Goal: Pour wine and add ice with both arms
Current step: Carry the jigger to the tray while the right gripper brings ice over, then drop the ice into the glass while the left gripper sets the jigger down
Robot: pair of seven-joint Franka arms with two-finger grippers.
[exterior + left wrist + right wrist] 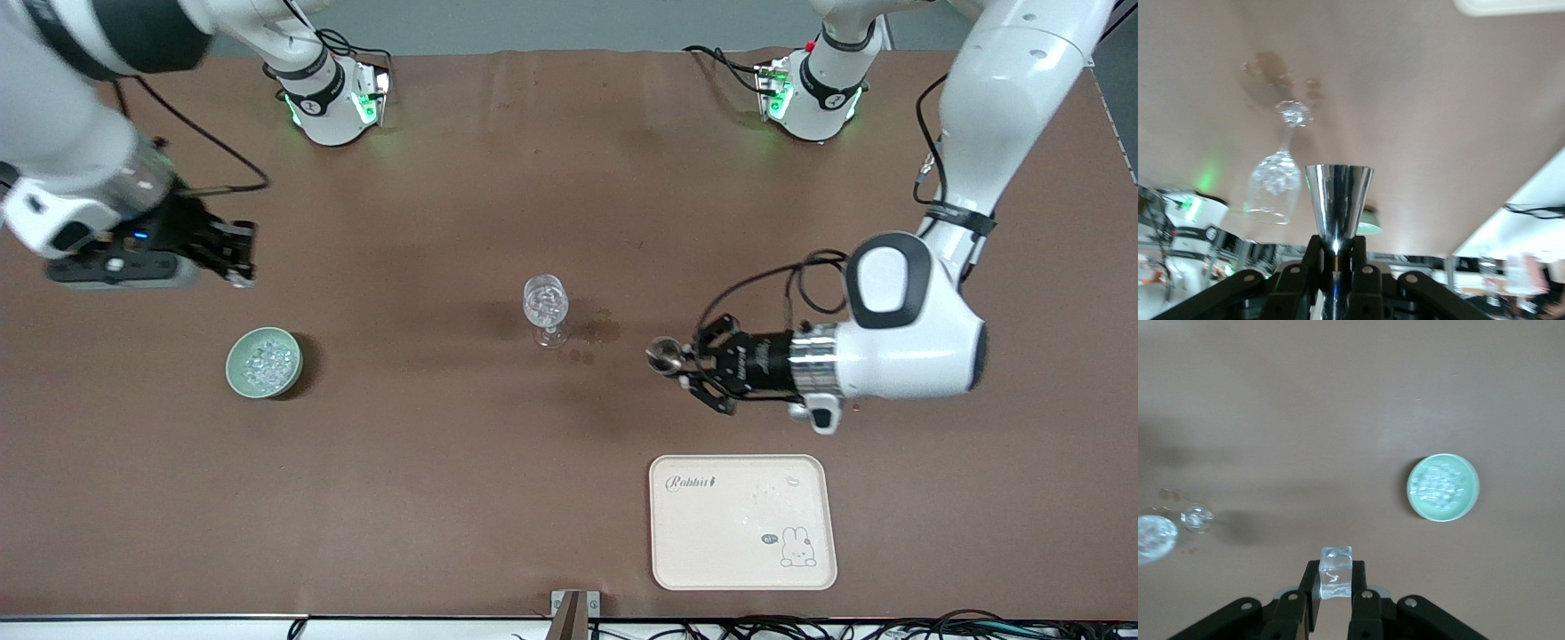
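Observation:
A clear wine glass stands mid-table, glistening inside. Toward the right arm's end sits a green bowl heaped with ice. My right gripper hangs over bare table near that bowl. In the right wrist view it is shut on one clear ice cube, with the bowl and the glass below. My left gripper hovers beside the glass, shut on the stem of a shiny metal cup. The cup points toward the glass. Wine is out of view.
Dark wet stains mark the brown table next to the glass. A pale tray with a rabbit drawing lies nearer the front camera, under the left arm's side. Both arm bases stand along the table's back edge.

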